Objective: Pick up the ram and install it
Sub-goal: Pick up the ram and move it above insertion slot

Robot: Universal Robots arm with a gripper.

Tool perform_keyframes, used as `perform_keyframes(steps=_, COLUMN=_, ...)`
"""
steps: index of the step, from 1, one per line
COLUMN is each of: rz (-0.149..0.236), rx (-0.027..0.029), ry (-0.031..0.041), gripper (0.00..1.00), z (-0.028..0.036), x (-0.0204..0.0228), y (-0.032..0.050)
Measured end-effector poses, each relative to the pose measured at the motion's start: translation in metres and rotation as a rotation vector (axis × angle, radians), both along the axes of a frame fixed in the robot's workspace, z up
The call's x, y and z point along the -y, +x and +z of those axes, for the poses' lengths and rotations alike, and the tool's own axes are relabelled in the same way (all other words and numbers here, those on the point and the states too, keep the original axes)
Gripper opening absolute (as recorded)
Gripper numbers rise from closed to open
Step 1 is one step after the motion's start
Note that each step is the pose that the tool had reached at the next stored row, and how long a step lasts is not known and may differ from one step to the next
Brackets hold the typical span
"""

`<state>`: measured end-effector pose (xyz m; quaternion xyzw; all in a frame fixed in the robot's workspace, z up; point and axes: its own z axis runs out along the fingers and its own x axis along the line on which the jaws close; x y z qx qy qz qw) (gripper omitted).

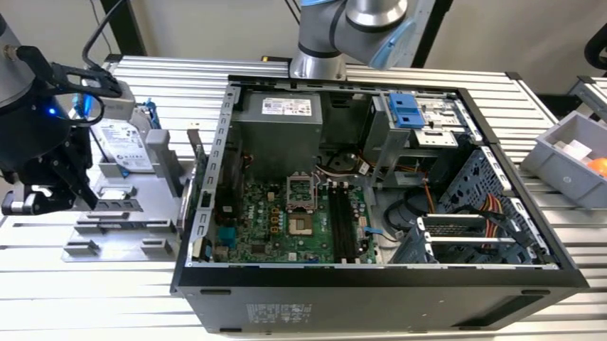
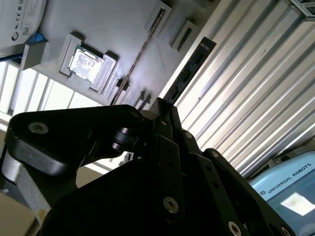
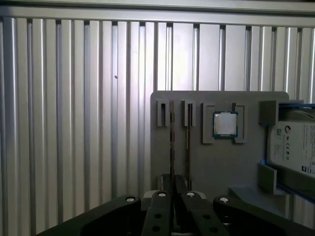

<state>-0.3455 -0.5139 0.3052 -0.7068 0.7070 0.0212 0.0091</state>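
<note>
At the exterior view's left I hang over the ribbed metal tabletop (image 1: pixel 57 298), close by the edge of the grey holder plate (image 1: pixel 114 238) that lies on it. My jaws are drawn together, tips all but meeting, and they have hold of the ram.

In the first wrist view the ram (image 3: pixel 172 142) is held on its edge above the holder plate, straight out ahead of my tips. Its near end runs in between them. A second stick (image 3: pixel 188 135) stands in the slot just beside it, parallel. On the same plate the small square chip (image 3: pixel 225 124) sits in its own recess. The silver hard drive (image 1: pixel 124 142), with its blue bracket, sits at the plate's far end.

Further to the exterior view's right, just beside the plate, the computer case (image 1: pixel 379 298) lies open on the tabletop. Its green motherboard (image 1: pixel 275 220) faces up, and the black memory slots (image 1: pixel 340 220) run lengthwise along its right side.

At the exterior view's far right a grey bin (image 1: pixel 569 153) stands on the tabletop, well apart from me.
</note>
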Motion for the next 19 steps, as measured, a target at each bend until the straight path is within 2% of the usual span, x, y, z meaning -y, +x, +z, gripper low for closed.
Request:
perform_keyframes(steps=11, rz=0.000, rx=0.0000, ry=0.0000, gripper=0.00, z=0.0086, x=0.0000, y=0.0000)
perform_keyframes(steps=19, rz=0.000, rx=0.0001, ry=0.0000, gripper=0.00, z=0.0180, x=-0.0001, y=0.0000)
